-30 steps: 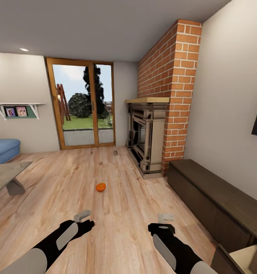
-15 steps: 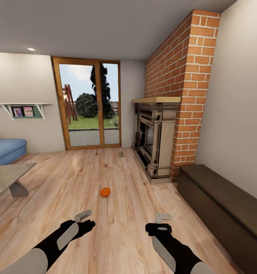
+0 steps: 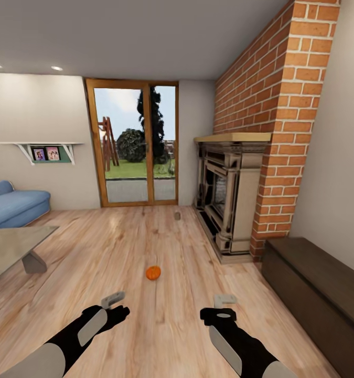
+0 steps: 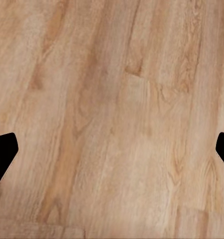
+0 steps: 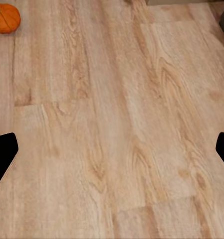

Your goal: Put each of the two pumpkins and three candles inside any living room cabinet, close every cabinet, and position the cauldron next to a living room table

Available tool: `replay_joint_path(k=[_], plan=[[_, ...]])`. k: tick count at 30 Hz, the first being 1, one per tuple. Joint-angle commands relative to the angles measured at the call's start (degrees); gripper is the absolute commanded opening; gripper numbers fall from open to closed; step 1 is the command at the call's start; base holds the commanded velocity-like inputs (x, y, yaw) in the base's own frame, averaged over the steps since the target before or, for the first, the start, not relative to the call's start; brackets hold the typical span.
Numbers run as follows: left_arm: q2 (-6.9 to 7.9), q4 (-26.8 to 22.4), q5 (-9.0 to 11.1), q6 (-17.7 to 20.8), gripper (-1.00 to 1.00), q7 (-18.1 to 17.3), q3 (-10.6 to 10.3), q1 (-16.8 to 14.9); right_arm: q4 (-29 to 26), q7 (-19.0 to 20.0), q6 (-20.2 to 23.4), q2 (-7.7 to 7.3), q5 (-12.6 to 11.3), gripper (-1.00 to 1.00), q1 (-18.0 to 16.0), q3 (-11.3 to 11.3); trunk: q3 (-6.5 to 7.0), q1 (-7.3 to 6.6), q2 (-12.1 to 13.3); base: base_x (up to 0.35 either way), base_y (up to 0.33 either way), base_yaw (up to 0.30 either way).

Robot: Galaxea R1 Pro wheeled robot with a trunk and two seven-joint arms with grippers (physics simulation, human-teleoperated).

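1 pumpkin (image 3: 153, 272) on the floor ahead; cabinet (image 3: 323, 294) at right, contents hidden.
I hold left gripper (image 3: 113, 300) and right gripper (image 3: 225, 300) low, both spread, empty.

Head camera faces forward; wrist cameras look down, sharing its floor (image 3: 171, 315).

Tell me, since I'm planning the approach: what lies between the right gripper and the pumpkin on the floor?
Nothing but bare wood floor. The head view shows an unobstructed stretch from the right gripper to the pumpkin; the right wrist view shows the same plain planks.
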Motion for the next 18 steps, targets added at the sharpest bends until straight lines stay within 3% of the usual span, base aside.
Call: replay_joint_path(k=[1,6,14,18], plan=[[0.04,0.0,0.5,0.0,1.0,0.5,-0.4,-0.1,-0.1,-0.5,0.2,-0.03,-0.3,1.0,-0.1,0.2,-0.07,0.03,0.0,0.338,-0.001,0.046],[-0.05,0.2,0.4,0.0,1.0,0.5,-0.4,-0.1,-0.1,-0.4,0.2,-0.01,-0.3,1.0,-0.1,0.3,-0.07,0.03,0.0,0.338,0.0,0.106],[-0.05,0.2,0.5,0.0,1.0,0.5,-0.4,-0.1,-0.1,-0.4,0.2,0.01,-0.3,1.0,-0.1,0.3,-0.07,0.03,0.0,0.338,0.007,0.247],[-0.17,0.2,0.5,0.0,1.0,0.5,-0.4,-0.1,-0.1,-0.4,0.2,0.0,-0.3,1.0,-0.1,0.3,-0.07,0.03,0.0,0.33,0.095,0.064]])
